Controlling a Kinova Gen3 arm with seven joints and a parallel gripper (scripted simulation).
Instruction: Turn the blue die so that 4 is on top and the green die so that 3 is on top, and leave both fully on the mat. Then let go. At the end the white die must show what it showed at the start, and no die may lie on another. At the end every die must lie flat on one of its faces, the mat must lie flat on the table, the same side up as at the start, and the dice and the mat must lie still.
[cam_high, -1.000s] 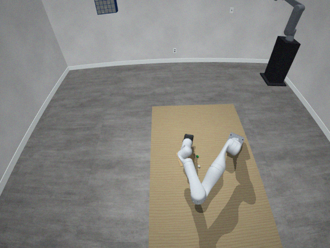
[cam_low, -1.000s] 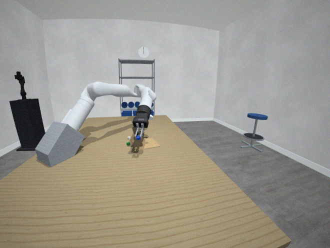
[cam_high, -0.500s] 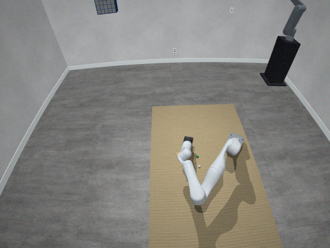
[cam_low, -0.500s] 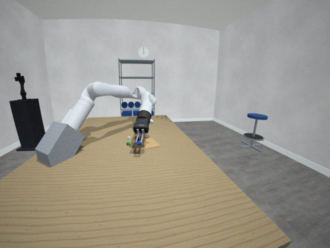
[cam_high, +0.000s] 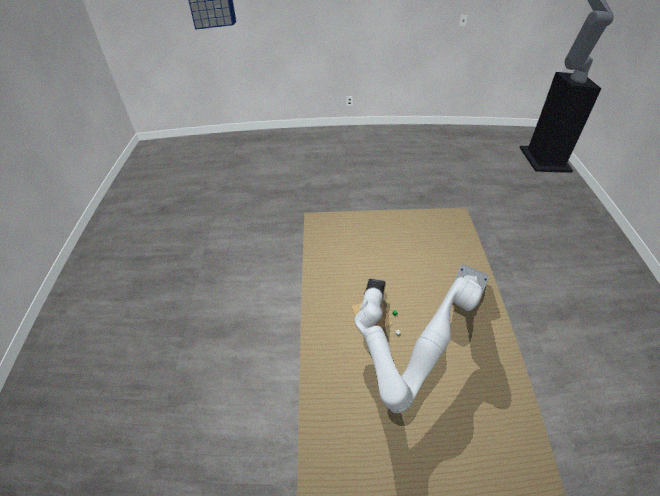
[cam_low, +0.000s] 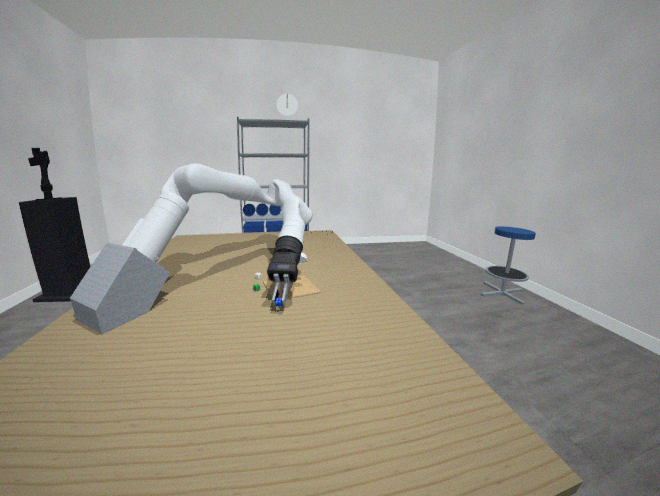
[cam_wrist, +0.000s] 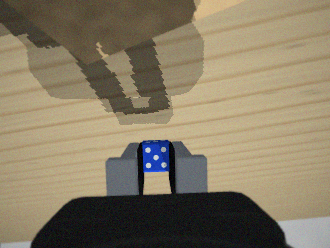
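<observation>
- Gripper (cam_high: 376, 284) (cam_low: 277, 302) (cam_wrist: 156, 160), one: ours, closed on the blue die (cam_low: 278, 302) (cam_wrist: 156, 157), five pips facing our wrist view.
- Mat (cam_high: 356, 309) (cam_low: 305, 288) (cam_wrist: 220, 7), one: on our table (cam_high: 384, 240) (cam_low: 266, 373) (cam_wrist: 250, 150), partly hidden.
- Green die (cam_high: 394, 313) (cam_low: 256, 287), white die (cam_high: 398, 332) (cam_low: 258, 275): on our table, apart.

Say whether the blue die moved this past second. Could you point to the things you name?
Yes: the blue die (cam_low: 278, 302) (cam_wrist: 156, 157) has shifted down the exterior view, now below the near edge of the mat (cam_high: 355, 309) (cam_low: 306, 288) (cam_wrist: 212, 7).
</observation>
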